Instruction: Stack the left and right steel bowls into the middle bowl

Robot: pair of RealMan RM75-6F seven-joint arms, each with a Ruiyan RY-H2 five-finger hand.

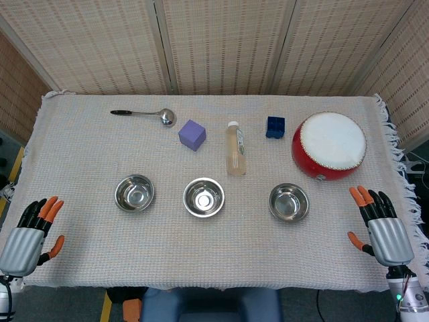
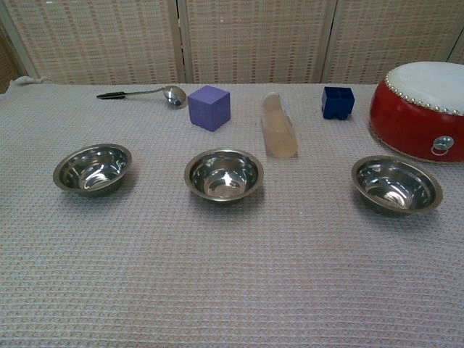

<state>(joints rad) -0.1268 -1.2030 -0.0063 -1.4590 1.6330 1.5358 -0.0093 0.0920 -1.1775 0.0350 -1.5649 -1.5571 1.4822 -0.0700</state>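
Currently three steel bowls are sitting upright and apart in a row across the cloth-covered table point(image 1: 87, 268): the left bowl point(image 1: 134, 192), the middle bowl point(image 1: 204, 196) and the right bowl point(image 1: 289, 202). None is lying inside another, and nothing is touching them.

At the near left corner, the left hand point(image 1: 30, 231) is moving above the table with its fingers point(image 1: 48, 209) extended side by side and pointing toward the far side, the thumb sticking out to the right; it is holding nothing. At the near right corner, the right hand point(image 1: 382, 225) is held up in the air pointing the same way, fingers point(image 1: 365, 196) straight and close together, thumb out to the left, gripping nothing. Both hands are staying well apart from the bowls, and neither is showing in the chest view.

Farther back, a ladle point(image 1: 144, 115) is lying at the far left, with a purple cube point(image 1: 192, 135) to its right. A clear bottle point(image 1: 234, 149) is lying on its side just beyond the middle bowl. A small blue block point(image 1: 275, 127) is sitting near a red drum point(image 1: 328, 145) at the far right.
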